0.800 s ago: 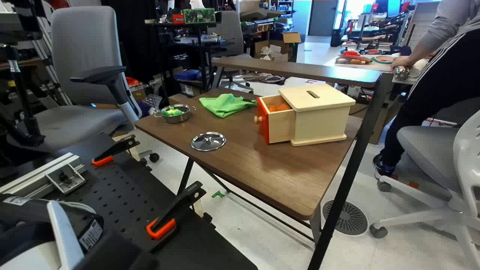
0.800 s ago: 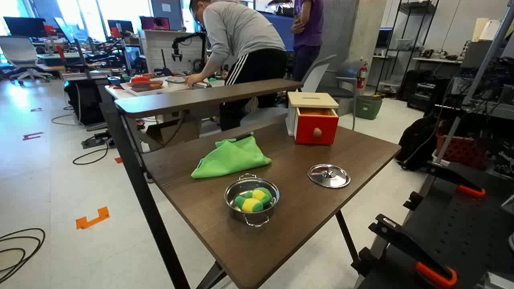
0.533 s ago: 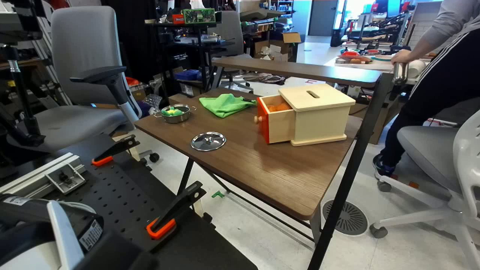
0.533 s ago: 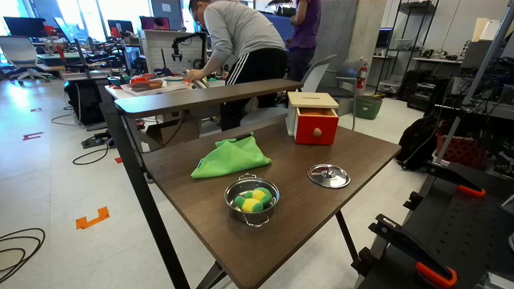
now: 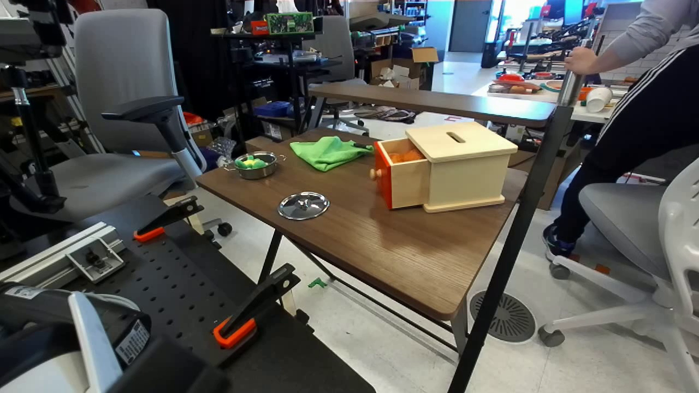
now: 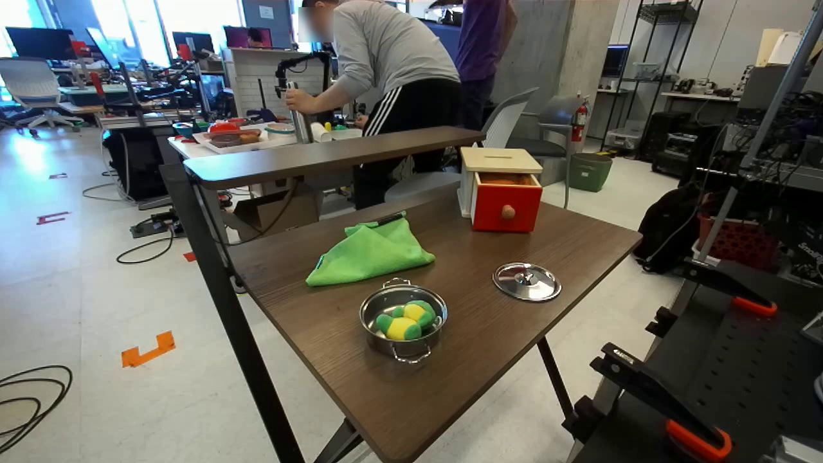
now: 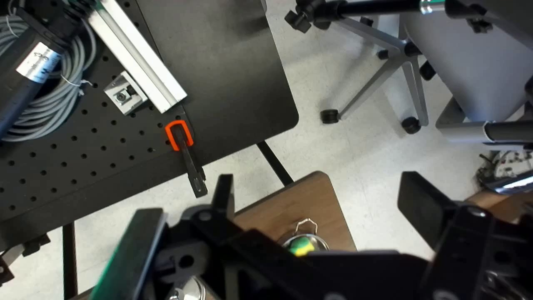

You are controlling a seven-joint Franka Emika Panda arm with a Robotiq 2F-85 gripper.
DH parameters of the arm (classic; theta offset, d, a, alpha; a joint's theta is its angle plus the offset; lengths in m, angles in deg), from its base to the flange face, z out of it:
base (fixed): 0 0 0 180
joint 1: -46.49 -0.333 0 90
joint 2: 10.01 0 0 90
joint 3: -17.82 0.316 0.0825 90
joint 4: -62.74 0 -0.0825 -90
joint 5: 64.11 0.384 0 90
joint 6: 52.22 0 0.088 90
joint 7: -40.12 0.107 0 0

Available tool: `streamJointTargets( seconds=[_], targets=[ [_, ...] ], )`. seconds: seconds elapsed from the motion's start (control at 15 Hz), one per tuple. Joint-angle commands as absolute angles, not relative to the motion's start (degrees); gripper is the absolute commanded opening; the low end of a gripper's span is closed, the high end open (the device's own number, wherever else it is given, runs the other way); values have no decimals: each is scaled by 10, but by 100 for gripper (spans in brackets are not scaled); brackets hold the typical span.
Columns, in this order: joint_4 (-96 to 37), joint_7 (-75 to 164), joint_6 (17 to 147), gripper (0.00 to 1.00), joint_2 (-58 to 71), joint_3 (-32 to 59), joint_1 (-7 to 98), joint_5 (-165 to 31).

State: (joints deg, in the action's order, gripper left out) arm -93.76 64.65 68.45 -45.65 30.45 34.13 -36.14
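Though only the wrist view catches it clearly, the gripper [image 7: 320,193] stands spread wide, released.
Pot [image 6: 393,299] with green-yellow contents [image 6: 404,328] on brown table [image 6: 463,276]; red-fronted drawer [image 6: 491,213], pulled out, in both exterior views alone.

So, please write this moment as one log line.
black gripper: open, empty; round steel pot: uncovered, green-yellow object inside; round steel lid: on brown table; red-fronted wooden drawer: partly open

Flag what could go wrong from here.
The open gripper might knock the pot, which sits near an edge of the table. The loose lid, also near an edge, could slide off if brushed. The drawer stands pulled out of the box, so it could get snagged in passing.
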Motion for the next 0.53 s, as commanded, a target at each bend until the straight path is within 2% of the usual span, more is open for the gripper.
streamJointTargets(
  seconds=[0.0,0.47],
  targets=[
    [-935,673,763,100,-449,320,347,-336],
    [-903,675,946,100,-381,338,323,-296]
  ],
)
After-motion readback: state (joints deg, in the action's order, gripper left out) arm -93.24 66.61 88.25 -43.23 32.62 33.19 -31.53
